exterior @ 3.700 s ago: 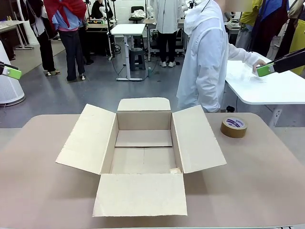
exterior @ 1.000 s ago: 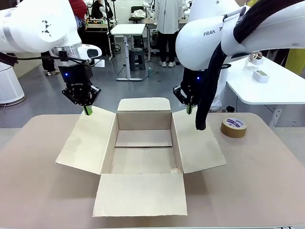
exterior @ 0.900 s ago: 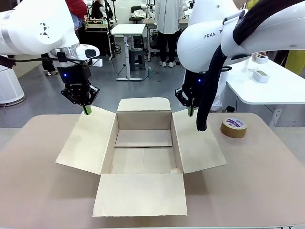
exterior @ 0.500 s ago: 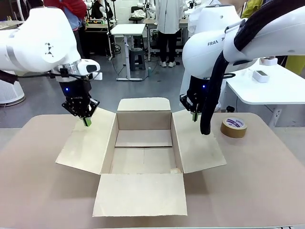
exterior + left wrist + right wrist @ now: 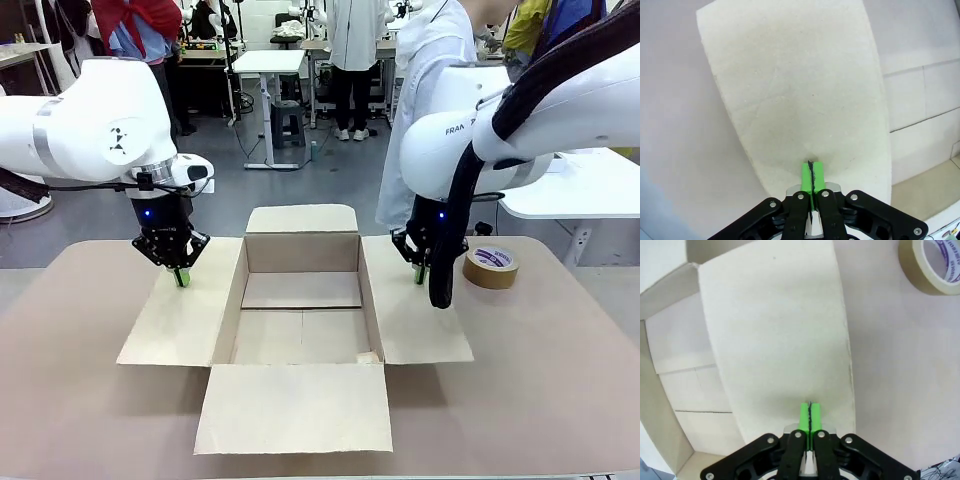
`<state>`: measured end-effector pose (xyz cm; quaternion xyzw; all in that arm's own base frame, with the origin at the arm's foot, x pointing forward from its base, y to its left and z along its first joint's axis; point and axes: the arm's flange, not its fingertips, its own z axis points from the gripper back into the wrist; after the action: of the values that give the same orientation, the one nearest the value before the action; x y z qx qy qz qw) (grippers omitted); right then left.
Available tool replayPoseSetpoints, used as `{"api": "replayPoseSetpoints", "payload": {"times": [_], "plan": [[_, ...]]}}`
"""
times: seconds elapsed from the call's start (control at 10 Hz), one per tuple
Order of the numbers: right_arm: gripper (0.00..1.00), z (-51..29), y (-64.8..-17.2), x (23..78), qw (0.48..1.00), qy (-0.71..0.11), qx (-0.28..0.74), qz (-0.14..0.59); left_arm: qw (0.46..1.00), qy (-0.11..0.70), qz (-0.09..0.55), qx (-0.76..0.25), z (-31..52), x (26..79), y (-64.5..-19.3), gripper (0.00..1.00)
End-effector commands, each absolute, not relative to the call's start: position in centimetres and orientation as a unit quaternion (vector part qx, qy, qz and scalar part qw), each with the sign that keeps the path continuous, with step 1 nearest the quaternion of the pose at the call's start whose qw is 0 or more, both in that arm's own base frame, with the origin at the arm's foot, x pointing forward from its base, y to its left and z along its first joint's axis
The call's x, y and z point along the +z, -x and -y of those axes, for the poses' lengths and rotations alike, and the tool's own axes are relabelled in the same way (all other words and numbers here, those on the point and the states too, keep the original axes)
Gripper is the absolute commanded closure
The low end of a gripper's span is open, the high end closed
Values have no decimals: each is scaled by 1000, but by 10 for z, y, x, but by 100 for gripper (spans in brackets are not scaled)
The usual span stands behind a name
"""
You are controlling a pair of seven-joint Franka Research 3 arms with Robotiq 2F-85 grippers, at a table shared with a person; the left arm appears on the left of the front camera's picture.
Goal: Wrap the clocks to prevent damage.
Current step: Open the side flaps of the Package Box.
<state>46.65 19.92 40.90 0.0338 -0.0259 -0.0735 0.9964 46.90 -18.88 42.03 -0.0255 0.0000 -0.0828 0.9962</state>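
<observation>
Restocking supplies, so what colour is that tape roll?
The tape roll is brown, clearest in the front view.

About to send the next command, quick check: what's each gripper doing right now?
Left gripper: closed, holding nothing, tips down at the left box flap.
Right gripper: closed, holding nothing, tips down at the right box flap.

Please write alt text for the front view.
An open, empty cardboard box lies flaps-out; the shut left tool touches its left flap, the shut right tool its right flap. A tape roll lies beside it.
</observation>
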Motion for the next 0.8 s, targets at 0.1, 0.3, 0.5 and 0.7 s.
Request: {"api": "replayPoseSetpoints", "payload": {"times": [0.1, 0.3, 0.5, 0.7], "plan": [[100, -185, -471, 381, 994, -77, -80, 16, 997, 43, 6, -58, 185, 391, -469, 100], [100, -182, -473, 373, 993, -91, -79, 13, 997, 49, 4, -51, 186, 374, -468, 100], [100, -179, -471, 378, 991, -125, -47, 14, 997, 58, 11, -41, 187, 375, -467, 100], [100, -183, -475, 375, 993, -77, -84, 9, 997, 44, -3, -62, 183, 375, -470, 100]]}}
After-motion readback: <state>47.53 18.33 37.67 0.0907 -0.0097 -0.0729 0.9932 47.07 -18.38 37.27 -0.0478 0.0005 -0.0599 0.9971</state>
